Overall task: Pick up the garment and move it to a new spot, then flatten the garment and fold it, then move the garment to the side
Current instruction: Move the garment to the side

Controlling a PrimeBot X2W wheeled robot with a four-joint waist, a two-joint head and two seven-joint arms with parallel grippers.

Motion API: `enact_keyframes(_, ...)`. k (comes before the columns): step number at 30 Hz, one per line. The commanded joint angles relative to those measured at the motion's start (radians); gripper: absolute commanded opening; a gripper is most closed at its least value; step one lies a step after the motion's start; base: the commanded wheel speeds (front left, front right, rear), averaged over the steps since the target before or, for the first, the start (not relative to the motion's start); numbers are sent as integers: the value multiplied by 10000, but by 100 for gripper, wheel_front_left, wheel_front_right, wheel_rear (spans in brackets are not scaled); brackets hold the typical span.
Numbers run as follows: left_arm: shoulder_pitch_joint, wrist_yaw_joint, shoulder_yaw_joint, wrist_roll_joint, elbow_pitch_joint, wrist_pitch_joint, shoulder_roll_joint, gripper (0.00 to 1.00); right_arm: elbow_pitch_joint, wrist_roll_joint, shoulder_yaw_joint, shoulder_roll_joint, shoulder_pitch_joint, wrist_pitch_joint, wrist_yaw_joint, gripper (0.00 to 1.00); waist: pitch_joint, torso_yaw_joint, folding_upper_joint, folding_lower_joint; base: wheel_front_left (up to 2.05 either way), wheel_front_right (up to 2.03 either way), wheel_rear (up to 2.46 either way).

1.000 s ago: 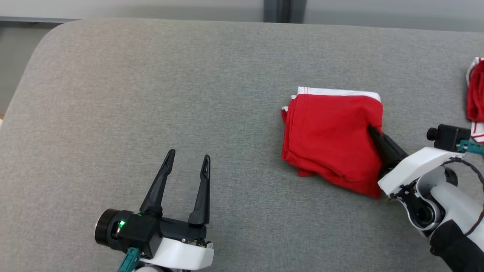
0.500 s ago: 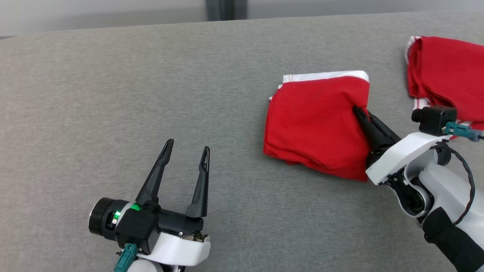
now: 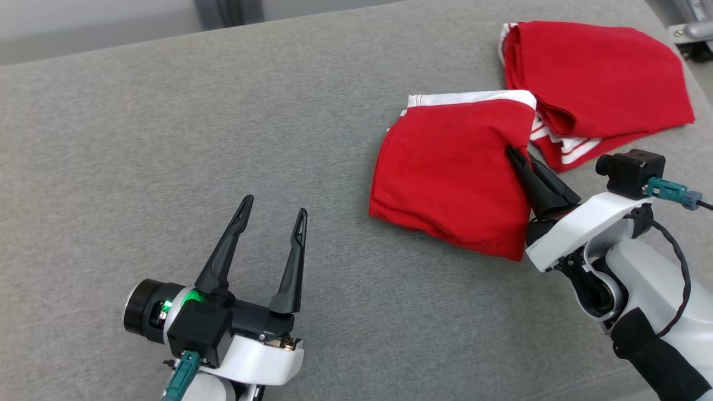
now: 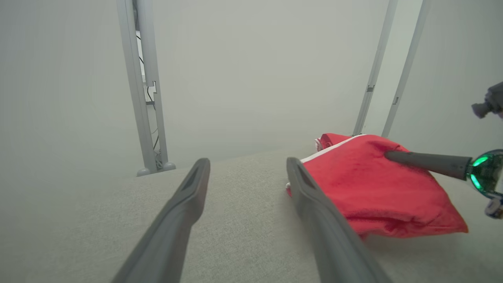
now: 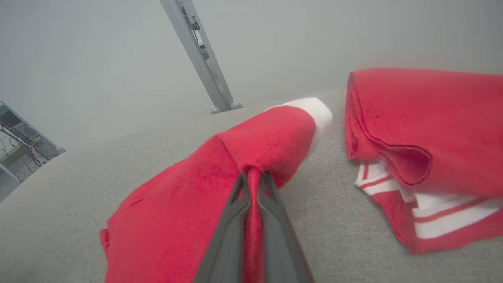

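The garment [image 3: 454, 167] is red with a white band, folded into a thick square on the grey surface; it also shows as the garment [image 4: 377, 188] and the garment [image 5: 184, 204]. My right gripper [image 3: 511, 151] is shut on its right edge, pinching a ridge of red cloth between the fingers [image 5: 271, 220]. My left gripper [image 3: 273, 205] stands open at the lower left, well apart from the cloth, with nothing between its fingers [image 4: 314, 204].
A second red garment [image 3: 596, 83] with white stripes lies at the far right, just beyond the held one, also seen as the second garment [image 5: 428, 137]. The grey padded surface [image 3: 167, 139] stretches wide to the left. Metal posts [image 4: 143, 86] stand behind it.
The head camera has swung right, bringing the second red garment into full view. My right gripper keeps its grip and the folded garment has drawn close to the second one. My left gripper stays open.
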Motion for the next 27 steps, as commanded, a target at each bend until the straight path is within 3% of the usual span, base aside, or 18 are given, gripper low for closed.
enact_keyframes(1, -138, -43, 50, 109, 9, -39, 52, 100, -48, -91, -39, 9, 76, -51, 0, 0, 58, -255, 0, 0, 0, 0, 0)
enact_keyframes(14, -297, -311, 113, 429, -31, -39, 149, 100, -172, -539, -225, 94, -156, -51, 0, 0, 455, -880, 0, 0, 0, 0, 0)
enact_keyframes(20, -669, -470, -98, 564, -124, -39, 145, 100, -106, -1192, 74, -676, -1038, -53, 0, 0, 1071, -626, 0, 0, 0, 0, 0)
enact_keyframes(27, -1098, -626, -400, 750, -339, -39, 154, 100, -114, -1553, 225, -2018, -2218, -53, -2, 0, 1707, -182, 0, 0, 0, 0, 0)
